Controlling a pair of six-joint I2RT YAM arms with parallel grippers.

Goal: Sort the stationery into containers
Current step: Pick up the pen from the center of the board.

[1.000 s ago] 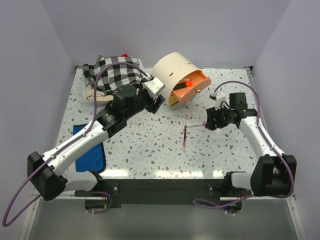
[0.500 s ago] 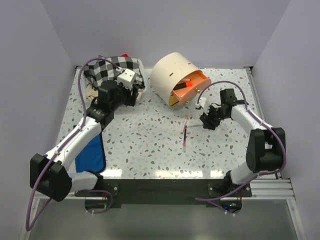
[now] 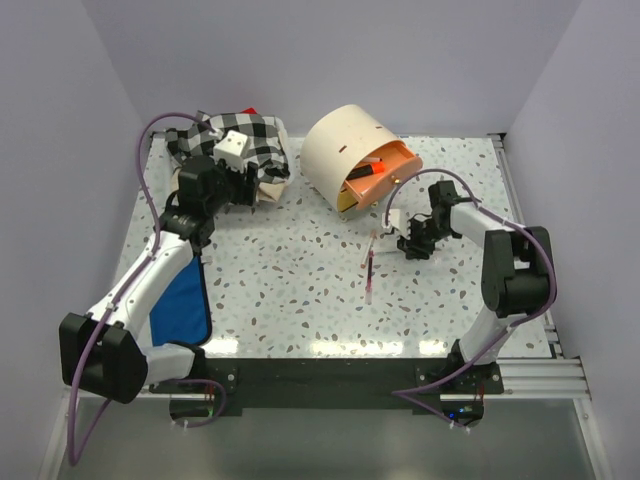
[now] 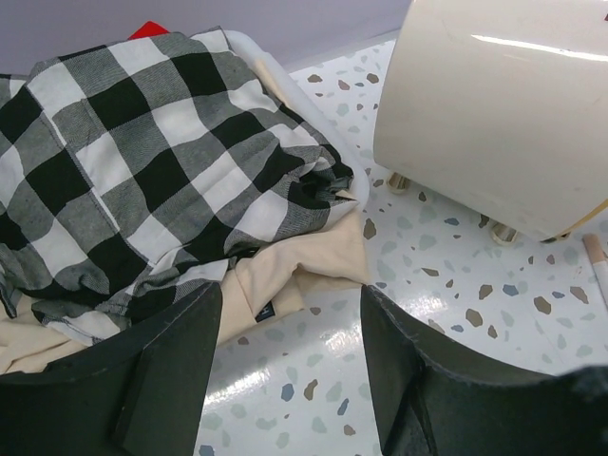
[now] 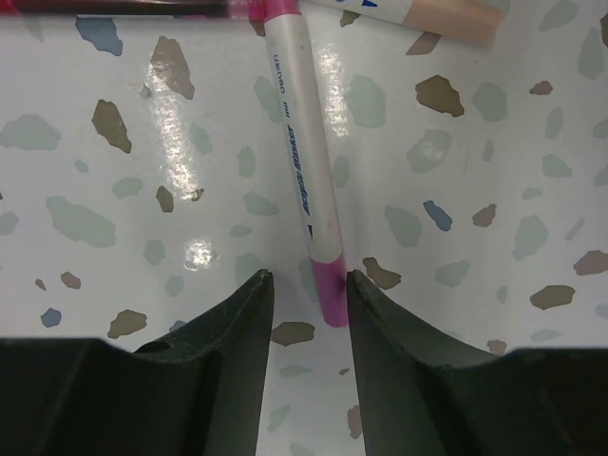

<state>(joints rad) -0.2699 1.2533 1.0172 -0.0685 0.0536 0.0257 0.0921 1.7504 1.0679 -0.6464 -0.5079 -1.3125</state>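
Observation:
In the right wrist view a white pen with a pink end [image 5: 304,161] lies on the speckled table. Its pink end sits between the fingers of my right gripper [image 5: 308,275], close to the right finger; the jaws stand open around it with a gap on the left. A dark pen [image 5: 114,7] and a beige-tipped pen [image 5: 446,14] lie just beyond. From above, the pens [image 3: 369,265] lie left of my right gripper [image 3: 405,243]. The cream cabinet [image 3: 345,150] has an orange drawer [image 3: 380,178] pulled out. My left gripper [image 4: 292,290] is open and empty beside the checked cloth [image 4: 142,161].
The checked cloth pile [image 3: 230,140] with beige fabric [image 4: 285,275] under it lies at the back left, beyond my left gripper [image 3: 262,190]. A blue cloth [image 3: 185,305] lies by the left arm. The cabinet wall [image 4: 503,114] stands right of the left gripper.
The left arm has swung back and left, from the cabinet to the checked cloth. The right gripper has moved down to the pens and its jaws have narrowed around the pink pen's end.

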